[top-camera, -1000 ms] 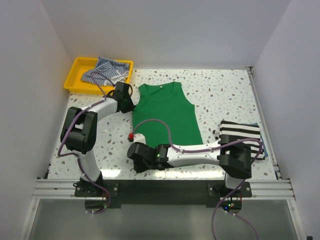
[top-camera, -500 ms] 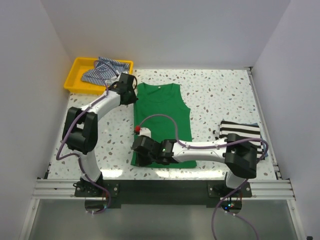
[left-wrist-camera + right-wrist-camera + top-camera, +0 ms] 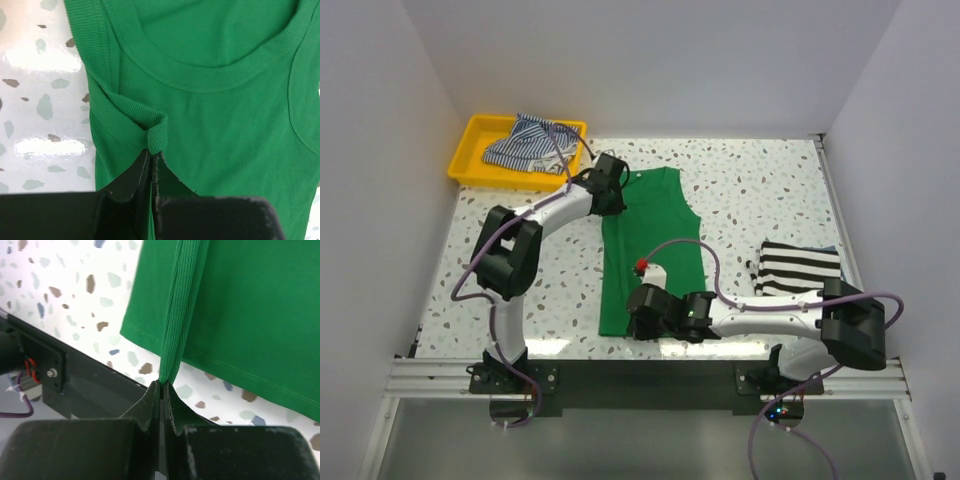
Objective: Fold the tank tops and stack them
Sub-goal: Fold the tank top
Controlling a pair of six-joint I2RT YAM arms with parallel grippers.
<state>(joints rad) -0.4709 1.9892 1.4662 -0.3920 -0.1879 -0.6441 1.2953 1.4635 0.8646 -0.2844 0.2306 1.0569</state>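
Note:
The bright green tank top (image 3: 665,225) lies on the speckled table with its left side lifted over toward the right. My left gripper (image 3: 618,193) is shut on a pinched fold at the top's underarm (image 3: 156,131), its tips (image 3: 151,152) pressed together. My right gripper (image 3: 634,325) is shut on the hem; in the right wrist view a taut ridge of green cloth (image 3: 182,310) runs up from the closed tips (image 3: 163,385). A folded black-and-white striped tank top (image 3: 800,268) lies at the right. The blue-and-white striped tank top (image 3: 528,140) is crumpled in the tray.
The yellow plastic tray (image 3: 468,170) stands at the back left corner. White walls close in the table on three sides. The metal rail (image 3: 640,375) with both arm bases runs along the near edge, close under the right gripper.
Both grippers have moved to the right, carrying the green top's left edge with them. The top now looks narrower, its left side drawn over the middle.

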